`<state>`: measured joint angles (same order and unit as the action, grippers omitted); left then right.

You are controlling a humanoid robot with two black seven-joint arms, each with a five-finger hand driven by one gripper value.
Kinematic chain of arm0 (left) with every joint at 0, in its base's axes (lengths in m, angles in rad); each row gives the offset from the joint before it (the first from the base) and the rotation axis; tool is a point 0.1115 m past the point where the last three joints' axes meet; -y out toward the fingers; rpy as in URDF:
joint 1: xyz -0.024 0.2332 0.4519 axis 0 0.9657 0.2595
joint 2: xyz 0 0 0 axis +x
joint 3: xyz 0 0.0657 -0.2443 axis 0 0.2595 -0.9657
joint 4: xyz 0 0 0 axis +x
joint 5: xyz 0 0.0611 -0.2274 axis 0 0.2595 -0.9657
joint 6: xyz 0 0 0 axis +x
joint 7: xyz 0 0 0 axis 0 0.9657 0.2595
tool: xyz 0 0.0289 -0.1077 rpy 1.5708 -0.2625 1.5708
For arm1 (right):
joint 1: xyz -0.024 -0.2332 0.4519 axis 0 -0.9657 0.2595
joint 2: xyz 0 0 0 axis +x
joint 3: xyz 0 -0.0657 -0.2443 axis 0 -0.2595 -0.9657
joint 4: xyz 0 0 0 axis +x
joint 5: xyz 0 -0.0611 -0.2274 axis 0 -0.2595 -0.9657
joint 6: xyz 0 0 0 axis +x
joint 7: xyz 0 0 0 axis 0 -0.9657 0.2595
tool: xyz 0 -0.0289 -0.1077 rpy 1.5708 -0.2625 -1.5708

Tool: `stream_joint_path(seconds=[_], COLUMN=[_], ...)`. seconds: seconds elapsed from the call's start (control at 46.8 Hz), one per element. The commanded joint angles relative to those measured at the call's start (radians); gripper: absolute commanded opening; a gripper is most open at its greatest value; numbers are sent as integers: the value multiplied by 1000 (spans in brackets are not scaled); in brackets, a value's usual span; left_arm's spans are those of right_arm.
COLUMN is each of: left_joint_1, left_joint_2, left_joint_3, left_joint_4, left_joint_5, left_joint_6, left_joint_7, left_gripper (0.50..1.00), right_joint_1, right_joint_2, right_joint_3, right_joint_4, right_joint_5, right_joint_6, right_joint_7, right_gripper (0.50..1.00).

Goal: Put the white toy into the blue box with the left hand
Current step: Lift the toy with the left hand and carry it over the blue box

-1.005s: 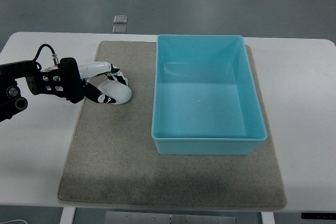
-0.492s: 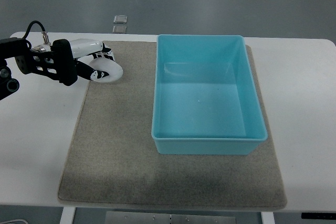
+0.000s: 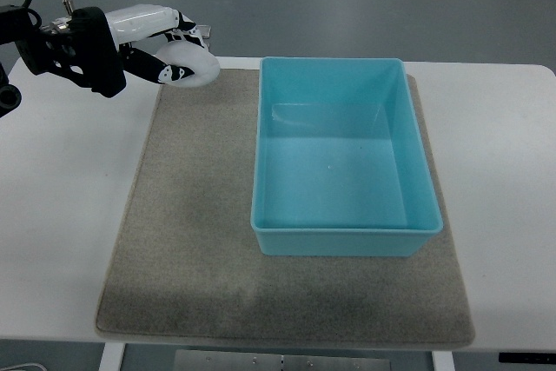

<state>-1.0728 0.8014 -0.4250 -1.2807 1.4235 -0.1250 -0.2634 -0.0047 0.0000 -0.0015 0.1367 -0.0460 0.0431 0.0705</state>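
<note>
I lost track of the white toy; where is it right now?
In the top view, the white toy is at upper left, gripped in the left robot hand, above the grey mat's far-left corner, left of the blue box.

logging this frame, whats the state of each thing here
left hand: raised near the table's far left corner, fingers closed on the toy
white toy: held in the left hand, off the mat
blue box: upright on the mat, open, empty
grey mat: flat on the table, under the box
white table: carries the mat
</note>
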Motion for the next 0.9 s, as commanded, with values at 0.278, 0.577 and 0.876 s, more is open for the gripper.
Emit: stream_joint_path(seconds=[0.278,0.577,0.876], left_joint_1=[-67,-124,-121], left_joint_2=[-143,-249,-349], left_joint_3=[14,109,138], left_joint_4=[1,43,87], left_joint_5=[15,25,49], left_joint_6=[-21,-19,-19], left_joint_7=[1,7,12], left_gripper=[500,500,500], right_joint_1=[0,0,0], right_joint_2=[0,0,0], right_joint_3=[0,0,0], right_joint_4=[0,0,0], right_joint_5=[0,0,0], right_joint_6=[0,0,0], right_joint_7=[0,0,0], right_gripper=[936,936,936])
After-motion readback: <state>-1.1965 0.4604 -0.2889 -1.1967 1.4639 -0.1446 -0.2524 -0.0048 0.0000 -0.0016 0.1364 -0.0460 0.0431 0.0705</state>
